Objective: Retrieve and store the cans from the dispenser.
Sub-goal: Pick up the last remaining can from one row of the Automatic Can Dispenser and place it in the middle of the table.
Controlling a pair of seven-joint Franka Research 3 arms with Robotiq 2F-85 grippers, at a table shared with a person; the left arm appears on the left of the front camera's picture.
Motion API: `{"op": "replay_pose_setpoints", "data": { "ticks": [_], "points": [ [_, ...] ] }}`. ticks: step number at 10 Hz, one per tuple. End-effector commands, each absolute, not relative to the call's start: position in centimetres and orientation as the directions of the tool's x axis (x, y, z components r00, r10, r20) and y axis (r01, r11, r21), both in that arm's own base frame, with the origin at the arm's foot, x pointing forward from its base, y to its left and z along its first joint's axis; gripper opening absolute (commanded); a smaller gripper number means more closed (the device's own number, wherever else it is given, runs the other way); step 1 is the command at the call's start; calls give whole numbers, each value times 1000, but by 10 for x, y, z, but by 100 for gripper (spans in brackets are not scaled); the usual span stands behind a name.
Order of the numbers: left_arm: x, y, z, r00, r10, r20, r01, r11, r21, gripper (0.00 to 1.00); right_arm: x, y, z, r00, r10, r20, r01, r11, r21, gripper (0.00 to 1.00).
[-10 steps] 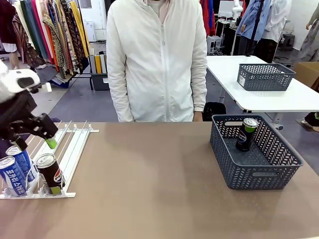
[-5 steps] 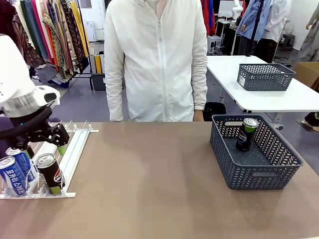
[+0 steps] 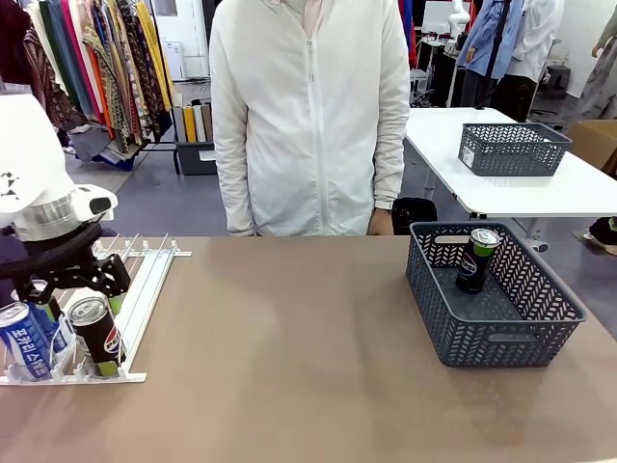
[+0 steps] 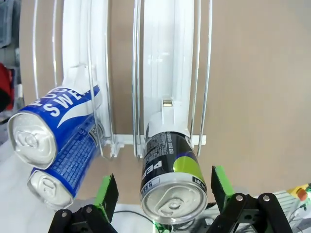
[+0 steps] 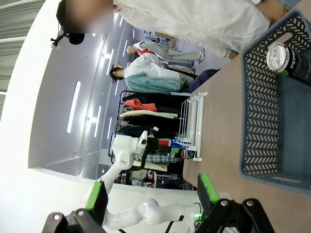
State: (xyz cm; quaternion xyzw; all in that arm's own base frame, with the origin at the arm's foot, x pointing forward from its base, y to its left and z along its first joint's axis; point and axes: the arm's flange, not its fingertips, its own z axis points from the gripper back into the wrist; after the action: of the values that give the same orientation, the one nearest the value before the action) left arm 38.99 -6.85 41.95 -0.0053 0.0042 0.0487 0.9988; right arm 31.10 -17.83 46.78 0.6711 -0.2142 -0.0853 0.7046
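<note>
**Front, left wrist and right wrist views.** The dispenser (image 3: 145, 280), a flat white rack of thin rails, lies along the left edge of the table (image 3: 289, 376), with its front lip toward the robot's edge. Three cans stand at that lip. A black can (image 3: 98, 338) is in the lane nearest the table's middle. Two blue cans (image 3: 24, 340) with white lettering are in the lanes toward the left edge, one partly hidden behind the other.

The left claw (image 3: 83, 305) hangs over the front of the rack, spread wide. In the left wrist view its green pads (image 4: 108, 190) stand on either side of the black can's silver top, with a gap on each side and no contact. In that view a white pusher block sits just behind the can.

Near the right edge of the table is a dark grey lattice basket (image 3: 482, 338). Inside it a second black can (image 3: 477, 258) with green trim stands upright near the far wall.

The right claw (image 5: 151, 196) is raised above the table, its fingers spread and holding nothing. The basket lies well beyond it.

A person (image 3: 308, 116) in a white jacket stands at the far edge.
</note>
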Motion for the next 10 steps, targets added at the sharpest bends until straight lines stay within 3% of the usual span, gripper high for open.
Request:
{"op": "replay_pose_setpoints", "data": {
  "ticks": [1, 5, 6, 8, 9, 10],
  "points": [
    [394, -69, 412, 997, 75, -30, -75, 997, -6, 100, 310, -180, 468, 894, -396, 212, -188, 98, 977, 100],
    [399, -76, 398, 998, 37, -58, -38, 999, -25, 100, 310, -180, 468, 894, -396, 212, -188, 98, 977, 100],
    [398, -77, 400, 993, -12, -116, 5, 998, -60, 100, 310, -180, 468, 894, -396, 212, -188, 98, 977, 100],
    [397, -76, 402, 994, 21, -104, -27, 998, -49, 100, 310, -180, 468, 894, -396, 212, -188, 98, 977, 100],
    [398, -76, 402, 994, 22, -104, -27, 998, -49, 81, 310, -180, 468, 894, -396, 212, -188, 98, 977, 100],
    [399, -77, 401, 993, 23, -113, -27, 999, -39, 21, 310, -180, 468, 894, -396, 212, -188, 98, 977, 100]
  ]
}}
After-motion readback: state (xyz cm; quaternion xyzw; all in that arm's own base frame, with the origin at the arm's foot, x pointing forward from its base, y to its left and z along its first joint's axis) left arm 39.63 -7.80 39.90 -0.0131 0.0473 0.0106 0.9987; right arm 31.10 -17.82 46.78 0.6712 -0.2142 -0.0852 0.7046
